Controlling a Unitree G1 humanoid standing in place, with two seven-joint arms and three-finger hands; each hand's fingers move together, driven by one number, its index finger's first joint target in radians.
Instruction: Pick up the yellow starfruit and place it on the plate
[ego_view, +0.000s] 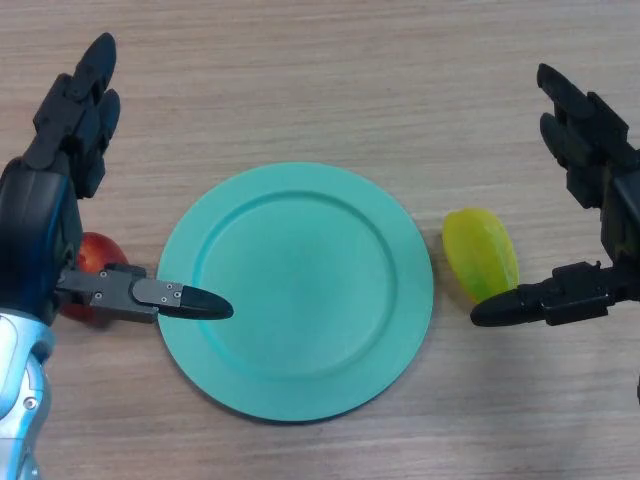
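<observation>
I stand over the wooden surface (330, 70) with both arms in view and nothing picked up yet. The yellow starfruit (480, 253) lies on the surface just to the right of the green plate (295, 290), close to its rim but not on it. The plate itself sits in the middle and holds nothing.

My right robot hand (590, 200) hovers around the starfruit: the fingers stretch straight out well beyond the fruit, and the thumb reaches in low, its tip crossing in front of the fruit's near end. The fingers are spread apart from the thumb, so the hand is wide open and grips nothing. Whether the thumb tip touches the fruit I cannot tell; it overlaps it in the head view.

My left robot hand (60, 200) rests at the left side with its fingers straight and relaxed, also holding nothing. Its thumb points inward over the plate's left edge. Behind it, partly hidden by the palm, a red fruit (97, 255) sits on the surface just beside the plate.

As I judge it, the task is at its very start. The reach toward the starfruit has not begun, and the grasp, the lift, the carry across to the plate and the release are all left to do. The fruit is near the plate, so the carry should be short.
</observation>
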